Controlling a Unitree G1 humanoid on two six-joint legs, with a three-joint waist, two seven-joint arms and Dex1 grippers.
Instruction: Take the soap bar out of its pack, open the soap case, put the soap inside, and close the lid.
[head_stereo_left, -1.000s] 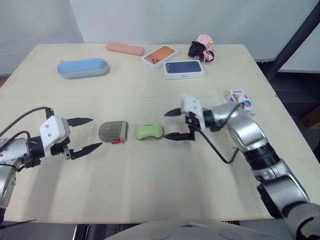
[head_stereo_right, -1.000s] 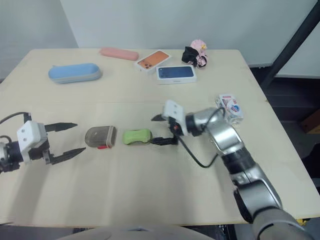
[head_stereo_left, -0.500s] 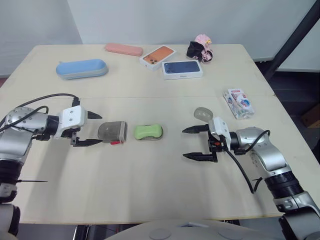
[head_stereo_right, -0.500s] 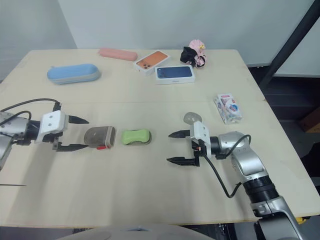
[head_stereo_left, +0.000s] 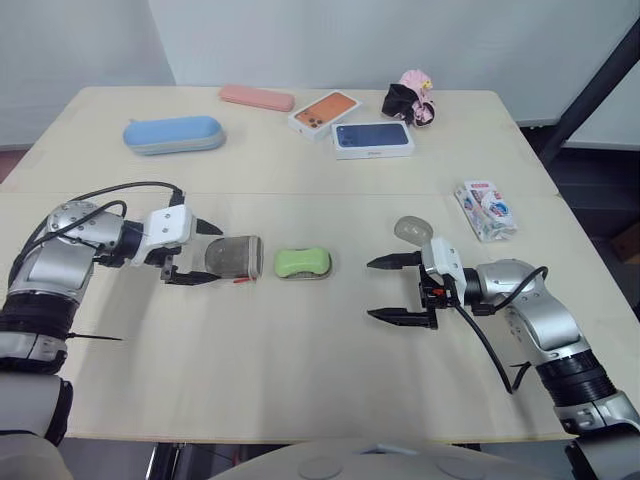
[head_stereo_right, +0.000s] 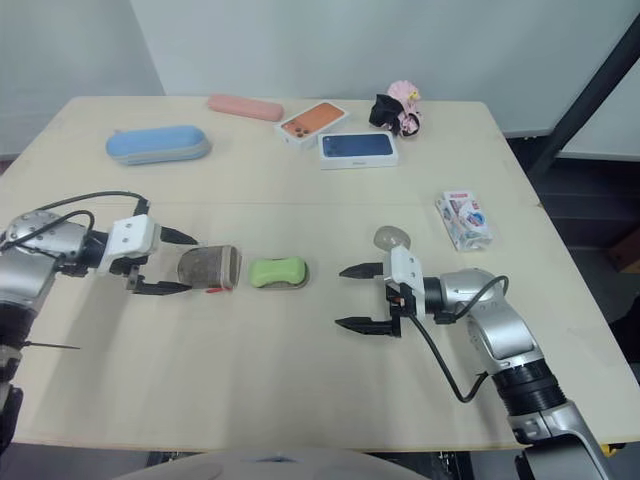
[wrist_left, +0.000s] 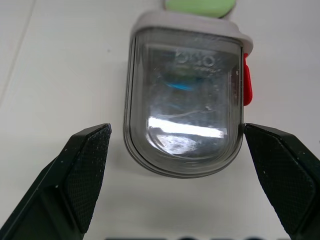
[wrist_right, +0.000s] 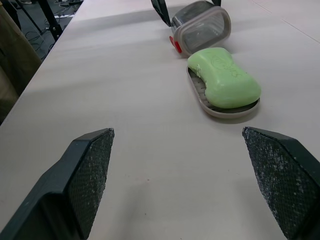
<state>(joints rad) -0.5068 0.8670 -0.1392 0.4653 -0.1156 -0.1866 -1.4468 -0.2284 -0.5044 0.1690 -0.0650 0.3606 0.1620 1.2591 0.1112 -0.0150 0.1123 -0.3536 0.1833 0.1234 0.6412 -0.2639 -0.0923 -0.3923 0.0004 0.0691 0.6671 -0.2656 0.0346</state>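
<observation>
My L tool (head_stereo_left: 215, 256) is spread wide, fingers either side of the clear domed plastic lid with a red latch (head_stereo_left: 235, 257), one tip touching it. Just right of the lid, the green soap bar (head_stereo_left: 303, 262) lies uncovered on the shallow grey case tray (wrist_right: 222, 111). R tool (head_stereo_left: 372, 289) is also spread, holding nothing, w/ bare counter (head_stereo_left: 300, 360) btwn it and the soap. Nearby are a small pale rounded object (head_stereo_left: 409, 229) and the white soap pack (head_stereo_left: 487, 209); along the far edge sit a blue oblong case (head_stereo_left: 174, 134), pink case (head_stereo_left: 256, 97), orange phone box (head_stereo_left: 324, 108), dark-blue phone box (head_stereo_left: 373, 139) and pink-and-black doll (head_stereo_left: 409, 98).
</observation>
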